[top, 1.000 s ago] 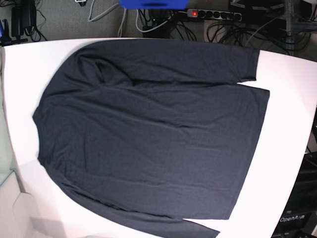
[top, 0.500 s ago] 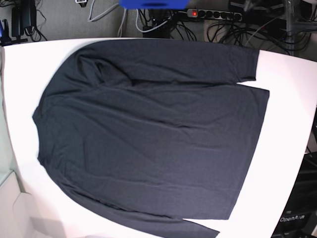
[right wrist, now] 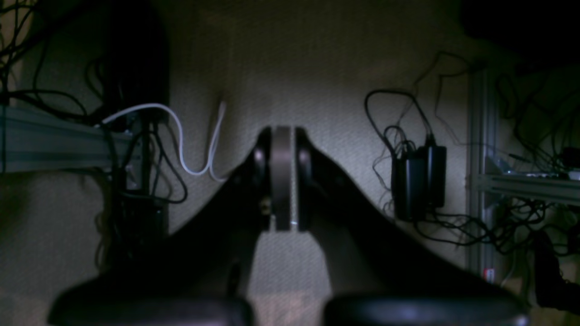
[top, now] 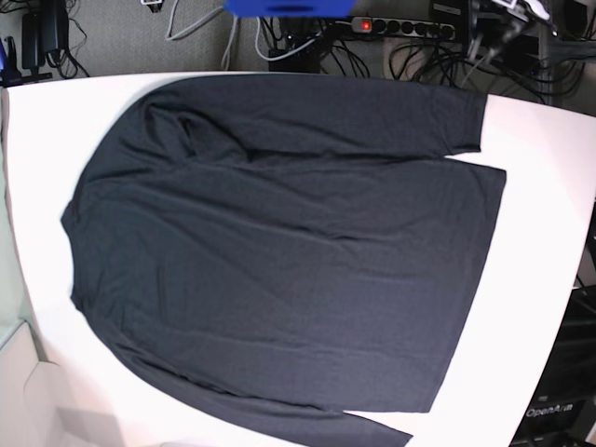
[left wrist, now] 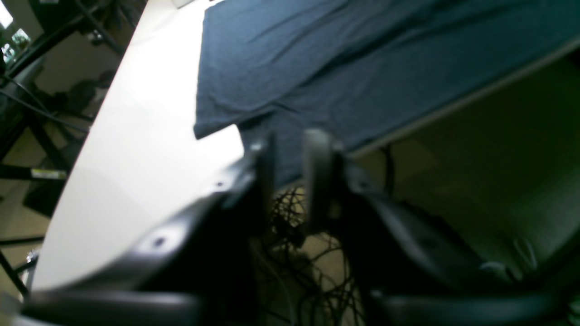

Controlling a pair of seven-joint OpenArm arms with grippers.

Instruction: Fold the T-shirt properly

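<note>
The T-shirt [top: 289, 242] lies spread flat across the white table [top: 549, 242], its lower sleeve cut off by the base view's bottom edge. The left wrist and base views show the left gripper [left wrist: 290, 158], blurred, jaws a little apart and holding nothing, off the table's edge near a sleeve end. Only the right wrist view shows the right gripper [right wrist: 282, 179], jaws pressed together and empty, over the dim floor and cables [right wrist: 408, 149]. Since the earlier base frames the shirt has not shifted.
</note>
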